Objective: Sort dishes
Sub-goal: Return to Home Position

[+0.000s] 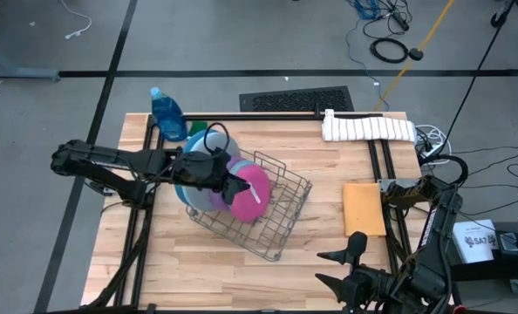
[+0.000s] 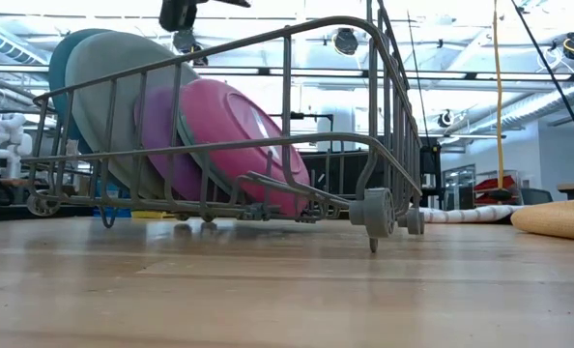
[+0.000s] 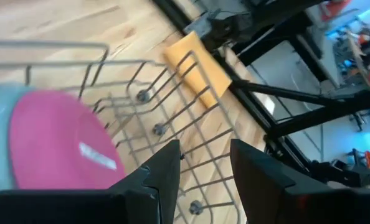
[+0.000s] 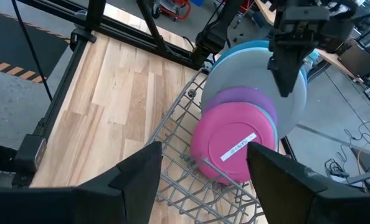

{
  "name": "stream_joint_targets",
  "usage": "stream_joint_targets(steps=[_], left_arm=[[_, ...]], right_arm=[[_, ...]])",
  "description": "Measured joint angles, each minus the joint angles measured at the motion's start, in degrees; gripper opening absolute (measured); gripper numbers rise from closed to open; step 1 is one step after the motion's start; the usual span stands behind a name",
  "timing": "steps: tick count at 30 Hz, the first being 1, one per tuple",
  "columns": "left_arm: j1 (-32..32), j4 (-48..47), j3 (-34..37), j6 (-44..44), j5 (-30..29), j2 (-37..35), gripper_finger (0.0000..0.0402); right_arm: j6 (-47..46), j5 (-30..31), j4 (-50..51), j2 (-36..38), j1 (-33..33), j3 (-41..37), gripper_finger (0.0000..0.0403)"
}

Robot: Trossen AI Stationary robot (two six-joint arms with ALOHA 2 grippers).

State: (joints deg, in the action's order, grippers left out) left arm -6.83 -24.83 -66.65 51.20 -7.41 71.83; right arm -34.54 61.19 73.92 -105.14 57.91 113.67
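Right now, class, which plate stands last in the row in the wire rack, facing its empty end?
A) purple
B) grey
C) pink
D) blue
C: the pink plate stands on edge at the open end of the row in the wire rack, with the purple plate behind it.

A wire dish rack [image 1: 281, 216] sits tilted at the centre of the wooden tabletop [image 1: 241, 272]. An orange sponge [image 1: 364, 209] lies right of it. At the tabletop's upper edge are a blue bottle [image 1: 166, 113] on the left and a folded white towel [image 1: 368, 128] on the right.
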Motion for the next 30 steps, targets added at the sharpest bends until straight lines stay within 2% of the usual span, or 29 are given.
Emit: stream_joint_targets(steps=[7, 14, 19, 25, 27, 30], left_arm=[[-1.5, 7.0, 0.0, -9.9, 1.4, -0.2, 0.0141], [-3.9, 8.0, -2.5, -19.1, 0.0, -1.7, 0.0141], [-7.9, 7.4, -4.4, -26.5, -7.1, -5.2, 0.0141], [-13.4, 2.7, -4.4, -30.7, -15.8, -8.6, 0.0141], [-16.0, -0.2, -4.4, -30.8, -20.4, -8.8, 0.0141], [-20.5, -3.9, -4.4, -30.7, -33.1, -8.7, 0.014]], right_arm=[[0.0, 0.0, -0.1, 0.0, 0.0, 0.0, 0.0228], [-0.3, 0.3, -0.1, 0.0, 0.0, 0.0, 0.0228], [-5.3, -0.5, -0.3, 0.0, -1.3, -0.4, 0.0228], [-8.3, -7.7, -2.0, 0.0, -7.5, -6.5, 0.0228], [-8.1, -9.0, -3.6, 0.0, -9.3, -8.7, 0.0228], [-6.9, -8.5, -6.9, 0.0, -11.0, -11.1, 0.0224]])
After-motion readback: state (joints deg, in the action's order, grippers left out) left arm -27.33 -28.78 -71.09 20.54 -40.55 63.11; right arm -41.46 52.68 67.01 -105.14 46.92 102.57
